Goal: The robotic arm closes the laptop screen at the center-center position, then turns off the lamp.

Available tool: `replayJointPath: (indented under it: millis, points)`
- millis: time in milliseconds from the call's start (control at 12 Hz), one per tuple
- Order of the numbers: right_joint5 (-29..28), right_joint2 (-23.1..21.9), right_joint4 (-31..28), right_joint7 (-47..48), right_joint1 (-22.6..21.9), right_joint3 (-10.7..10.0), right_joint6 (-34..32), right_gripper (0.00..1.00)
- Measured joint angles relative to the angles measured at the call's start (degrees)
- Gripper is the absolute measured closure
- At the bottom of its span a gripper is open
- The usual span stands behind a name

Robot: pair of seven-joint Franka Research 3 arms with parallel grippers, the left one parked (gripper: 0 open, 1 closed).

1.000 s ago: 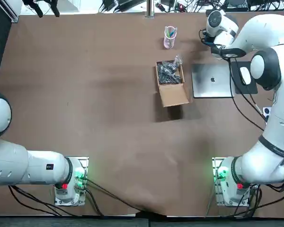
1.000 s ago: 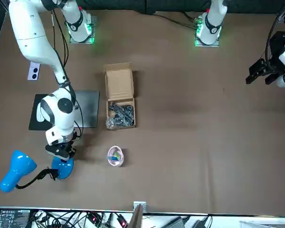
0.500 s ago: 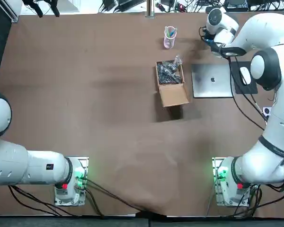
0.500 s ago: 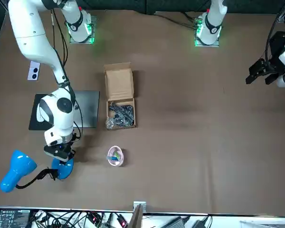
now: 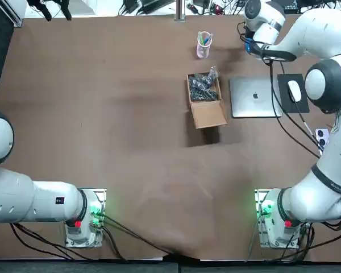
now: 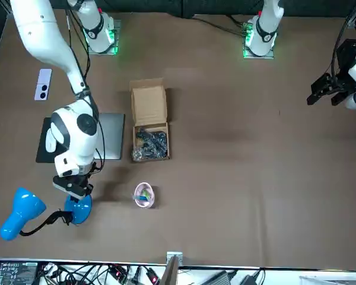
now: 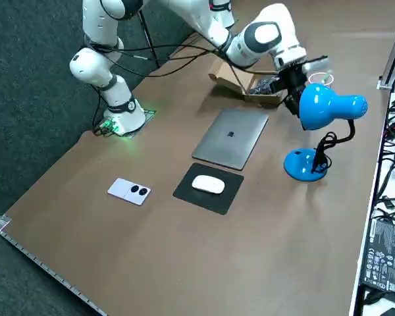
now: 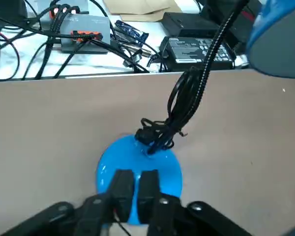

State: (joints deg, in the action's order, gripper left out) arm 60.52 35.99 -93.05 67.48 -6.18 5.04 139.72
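Brown table, bare leftward, cables past its far edge. Laptop shut flat at right-centre. Lamp near the far-right corner, head apparently aimed toward the near edge. Right gripper above its base, fingers pinched together, empty.

Brown table fills view. Dark grey carpet floor past near edge. Tangled cables, black electronics boxes on white ledge beyond far edge.
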Motion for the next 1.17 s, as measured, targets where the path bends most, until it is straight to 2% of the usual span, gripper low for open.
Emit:
replayJointPath:
  millis: [83, 417, 583, 667, 917, 1167]
  points:
    - [-2.5, -1.6, -0.1, -0.7, -0.3, 1.6, -3.0, 0.76]
    - [-10.4, -3.9, -0.2, -10.2, -0.4, 2.1, -7.0, 0.3]
    - [-16.1, -5.1, -0.2, -17.0, -0.4, 2.1, -8.5, 0.06]
    - [-19.4, -6.0, -0.2, -20.2, -0.3, 2.1, -9.6, 0.0]
    - [-29.5, -9.7, 0.0, -29.1, -0.3, 2.1, -13.8, 0.0]
    - [-38.0, -14.3, 0.0, -35.6, -0.3, 2.1, -20.6, 0.0]
